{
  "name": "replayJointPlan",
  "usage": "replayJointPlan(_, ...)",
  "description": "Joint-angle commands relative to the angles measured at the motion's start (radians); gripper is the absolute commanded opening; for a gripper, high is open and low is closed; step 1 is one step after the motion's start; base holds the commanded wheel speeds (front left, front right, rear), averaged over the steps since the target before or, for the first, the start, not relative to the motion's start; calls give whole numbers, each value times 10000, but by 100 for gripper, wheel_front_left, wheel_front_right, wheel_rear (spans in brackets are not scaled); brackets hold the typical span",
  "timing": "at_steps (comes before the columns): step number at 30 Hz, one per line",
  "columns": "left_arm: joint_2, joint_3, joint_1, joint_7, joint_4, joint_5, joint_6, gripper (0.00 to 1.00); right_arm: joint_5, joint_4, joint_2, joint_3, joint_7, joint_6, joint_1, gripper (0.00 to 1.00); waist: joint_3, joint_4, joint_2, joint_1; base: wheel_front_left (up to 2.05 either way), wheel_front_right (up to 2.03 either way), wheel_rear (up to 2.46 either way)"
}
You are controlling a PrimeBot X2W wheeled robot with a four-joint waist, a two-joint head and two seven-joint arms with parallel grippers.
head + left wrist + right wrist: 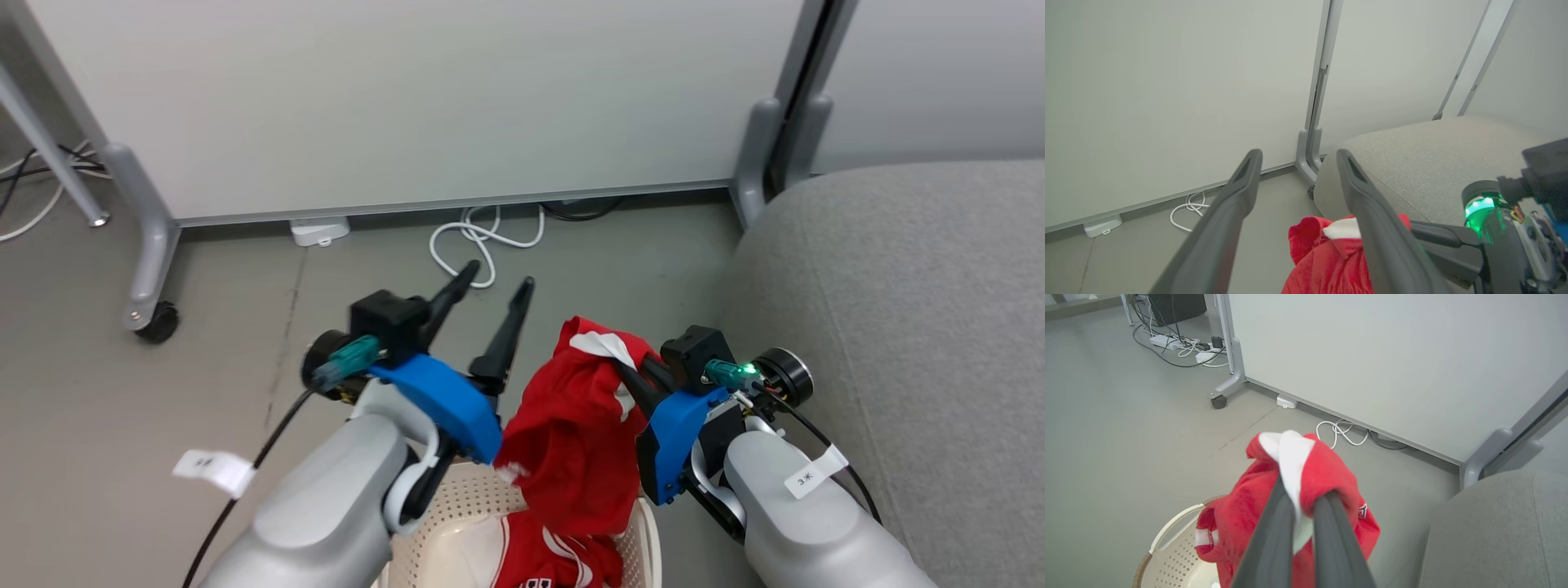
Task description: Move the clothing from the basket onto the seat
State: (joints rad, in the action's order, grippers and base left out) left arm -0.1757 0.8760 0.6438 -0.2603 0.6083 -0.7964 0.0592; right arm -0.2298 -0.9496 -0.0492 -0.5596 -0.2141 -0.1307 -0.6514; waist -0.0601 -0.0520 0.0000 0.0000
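Garment (pixel 571 433): red with white panel, hanging bunched over the basket (pixel 457 502).
Right gripper (pixel 627 374): fingers pressing together, pinching the garment's top fold.
Left gripper (pixel 500 276): fingers spreading wide, gripping nothing, hovering just beside the cloth.
Second garment (pixel 555 559): lying in the basket.
Seat (pixel 914 310): standing to the right.
Step, as judged: lifting out, before carrying over.
Next move calls for swinging right, raising the trailing cloth above the seat's edge, then opening over the cushion.
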Motion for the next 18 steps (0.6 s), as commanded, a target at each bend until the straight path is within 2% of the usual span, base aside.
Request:
replayJointPlan(1, -155, -373, -315, -59, -372, 199, -99, 100, 94, 122, -22, 10, -88, -1, -146, 0, 9, 188, 0, 0, 0, 0, 0)
replayJointPlan(5, -683, -1629, -1724, -50, -1562, 990, -372, 100, 450, 548, -28, 194, -106, -1, -140, 0, -71, 867, 0, 0, 0, 0, 0)
replayJointPlan(9, -883, -2972, -3097, -51, -2624, 1729, -479, 100, 836, 1217, -71, 591, -110, -1, 82, 0, -161, 1714, 0, 0, 0, 0, 0)
replayJointPlan(18, -643, -5368, -5233, -53, -4163, 3307, -329, 100, 1428, 4119, -546, 1845, 786, -1, 1170, 0, -479, 3584, 0, 0, 0, 0, 0)
